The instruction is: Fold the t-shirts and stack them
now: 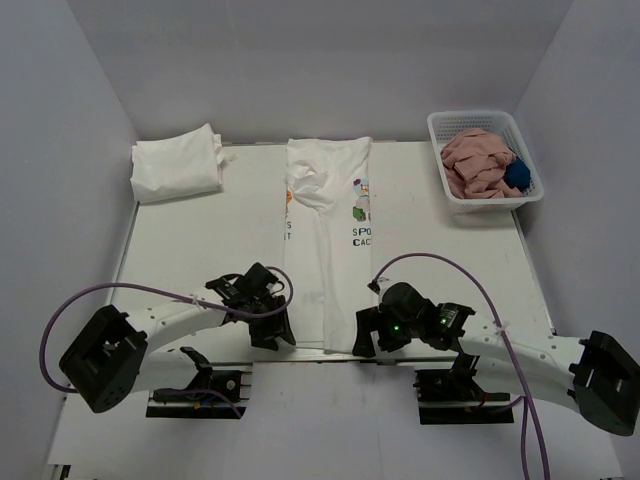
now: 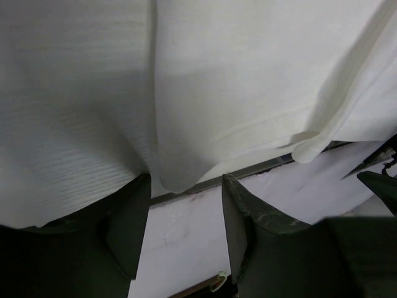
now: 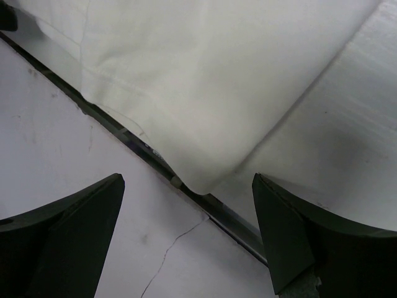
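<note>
Tees lie in two spots on the table (image 1: 200, 240). The printed t-shirt (image 1: 325, 240) is stretched as a long strip down the middle, its hem at the near edge. A folded white bundle (image 1: 178, 165) sits at the far left corner. The left gripper (image 2: 186, 180) is at the hem's left corner, jaws partly apart with the cloth tip between them; it seems not pinched, though the wrist view is tight. The right gripper (image 3: 188, 180) spreads wide around the hem's right corner and holds nothing. A basket (image 1: 470, 115) of pink cloth (image 1: 475, 160) stands at the far right.
</note>
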